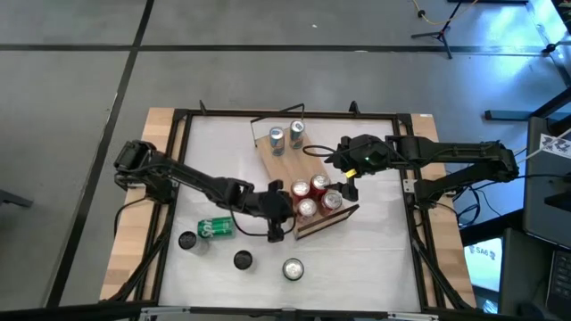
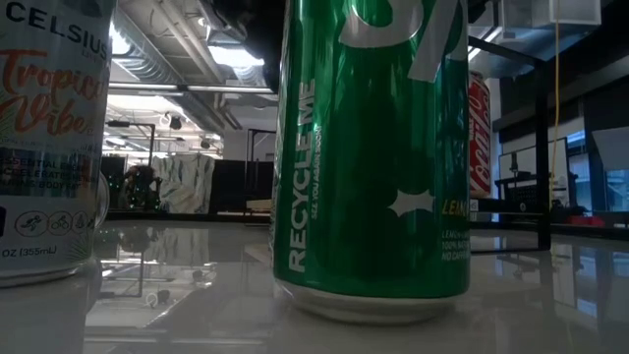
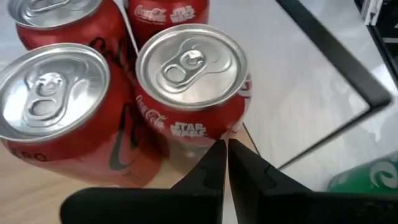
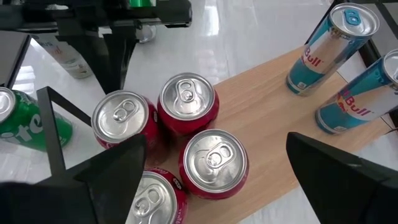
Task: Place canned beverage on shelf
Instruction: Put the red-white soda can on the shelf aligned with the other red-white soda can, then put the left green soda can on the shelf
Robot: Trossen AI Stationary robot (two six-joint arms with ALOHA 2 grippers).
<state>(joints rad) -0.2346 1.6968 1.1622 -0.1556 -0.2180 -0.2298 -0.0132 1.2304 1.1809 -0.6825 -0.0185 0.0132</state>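
Note:
The shelf (image 1: pixel 284 168) is a light-wood board raised above the white table, with a dark rim (image 1: pixel 326 220) at its near end and a thin wire frame (image 1: pixel 278 116) at its far end. Several red cola cans (image 1: pixel 317 196) stand upright on its near end, and two slim blue-and-silver cans (image 1: pixel 285 136) stand at its far end. My left gripper (image 1: pixel 278 212) (image 3: pixel 225 163) is shut and empty beside the red cans, at the board's left edge. My right gripper (image 1: pixel 348 185) (image 4: pixel 227 165) hangs open above the red cans (image 4: pixel 186 102), toward their right side. My left gripper's shut fingertips (image 3: pixel 219 152) stand right at the lower side wall (image 3: pixel 205 134) of the nearest red can, coming at a downward slant from the table's left side. I cannot tell whether they touch it.
A green can (image 1: pixel 215 229) lies on its side left of the shelf. Three more cans (image 1: pixel 187 241) (image 1: pixel 243 260) (image 1: pixel 293 269) stand upright near the front edge; the low view shows a green one (image 2: pixel 369 157) and a white one (image 2: pixel 49 138) close up. A black rail frame (image 1: pixel 178 134) rings the table.

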